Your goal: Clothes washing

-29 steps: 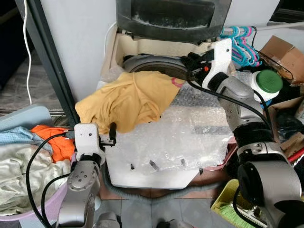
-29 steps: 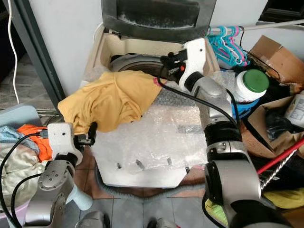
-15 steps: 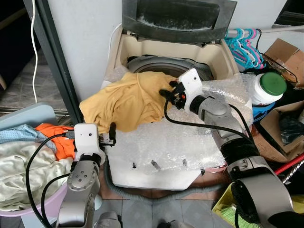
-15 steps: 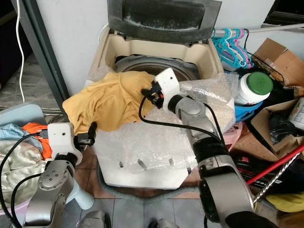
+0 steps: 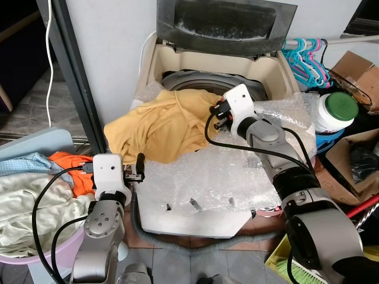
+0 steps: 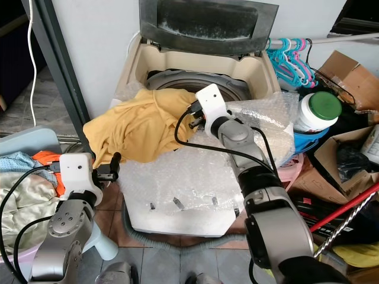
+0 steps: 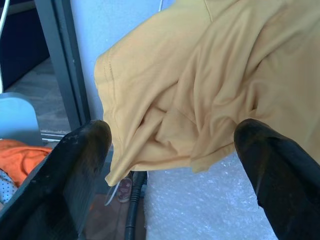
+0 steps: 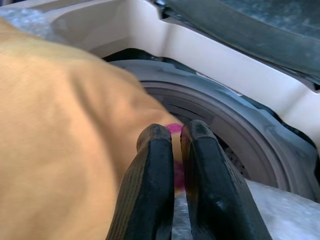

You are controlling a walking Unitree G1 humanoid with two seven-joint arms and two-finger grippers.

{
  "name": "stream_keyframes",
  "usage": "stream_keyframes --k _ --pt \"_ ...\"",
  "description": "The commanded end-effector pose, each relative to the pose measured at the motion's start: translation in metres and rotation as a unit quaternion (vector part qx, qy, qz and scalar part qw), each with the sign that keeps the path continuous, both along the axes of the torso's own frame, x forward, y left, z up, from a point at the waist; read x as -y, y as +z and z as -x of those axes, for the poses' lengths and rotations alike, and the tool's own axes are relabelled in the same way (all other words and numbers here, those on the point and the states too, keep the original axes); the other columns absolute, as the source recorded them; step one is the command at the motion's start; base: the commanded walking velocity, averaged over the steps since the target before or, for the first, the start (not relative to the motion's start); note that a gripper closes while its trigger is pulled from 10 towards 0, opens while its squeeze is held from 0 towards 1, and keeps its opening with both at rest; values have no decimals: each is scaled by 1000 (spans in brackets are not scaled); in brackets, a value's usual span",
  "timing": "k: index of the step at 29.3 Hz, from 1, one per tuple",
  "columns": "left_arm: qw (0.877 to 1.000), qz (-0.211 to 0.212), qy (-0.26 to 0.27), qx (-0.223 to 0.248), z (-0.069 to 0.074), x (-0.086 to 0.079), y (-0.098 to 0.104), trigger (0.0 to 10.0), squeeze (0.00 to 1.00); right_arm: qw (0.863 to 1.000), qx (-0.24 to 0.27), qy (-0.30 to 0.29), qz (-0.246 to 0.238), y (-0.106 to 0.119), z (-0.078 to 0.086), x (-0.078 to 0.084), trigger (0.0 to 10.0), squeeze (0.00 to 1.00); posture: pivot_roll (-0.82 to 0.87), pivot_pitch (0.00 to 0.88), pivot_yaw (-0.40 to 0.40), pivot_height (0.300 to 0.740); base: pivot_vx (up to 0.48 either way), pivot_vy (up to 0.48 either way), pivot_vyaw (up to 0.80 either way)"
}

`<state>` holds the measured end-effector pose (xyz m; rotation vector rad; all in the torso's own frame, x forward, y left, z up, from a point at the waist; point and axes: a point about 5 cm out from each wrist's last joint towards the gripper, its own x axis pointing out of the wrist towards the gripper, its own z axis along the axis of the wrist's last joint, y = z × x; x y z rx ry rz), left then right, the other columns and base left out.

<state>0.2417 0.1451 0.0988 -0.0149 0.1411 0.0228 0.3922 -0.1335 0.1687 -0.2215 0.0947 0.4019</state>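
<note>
A yellow shirt (image 5: 160,127) lies draped over the front left rim of the open top-load washing machine (image 5: 278,68), part of it hanging down the side. My right gripper (image 5: 218,115) is at the shirt's edge beside the drum (image 5: 189,83). In the right wrist view its fingers (image 8: 155,165) are pressed together on the shirt's pink trim (image 8: 175,129). My left gripper (image 5: 137,168) hangs low at the machine's front left corner, open, with the shirt's hanging hem (image 7: 165,115) just beyond its spread fingers.
Bubble wrap (image 5: 219,171) covers the machine's top. A basket (image 5: 23,260) of clothes with an orange garment (image 5: 74,171) stands at the left. A dark post (image 5: 77,83) rises beside it. On the right are a green-lidded jar (image 5: 337,109), hangers (image 5: 305,53) and cardboard boxes (image 5: 358,68).
My right gripper came down from the back right of the drum to the shirt's edge and closed on it. The shirt has stayed about where it was. The left arm stayed put.
</note>
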Motion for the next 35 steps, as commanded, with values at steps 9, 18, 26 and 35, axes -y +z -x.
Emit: stream_keyframes --k 9,18,26,35 --pt "1000 0 -3 -3 -1 4 0 10000 0 996 62 -1 -68 50 -15 14 2941 0 64 0 -85 740 0 0 0" --pt "1000 0 -2 -4 0 4 -1 10000 0 974 57 215 -40 23 20 -18 10000 1000 66 0 -83 740 0 0 0" --pt "1000 -18 25 -4 10 -11 -1 10000 0 958 29 282 32 -22 49 -21 10000 1000 93 10 -83 740 0 0 0" --pt "1000 -17 22 -4 11 -8 1 10000 0 959 84 258 80 -18 46 -31 10000 1000 99 15 -86 740 0 0 0"
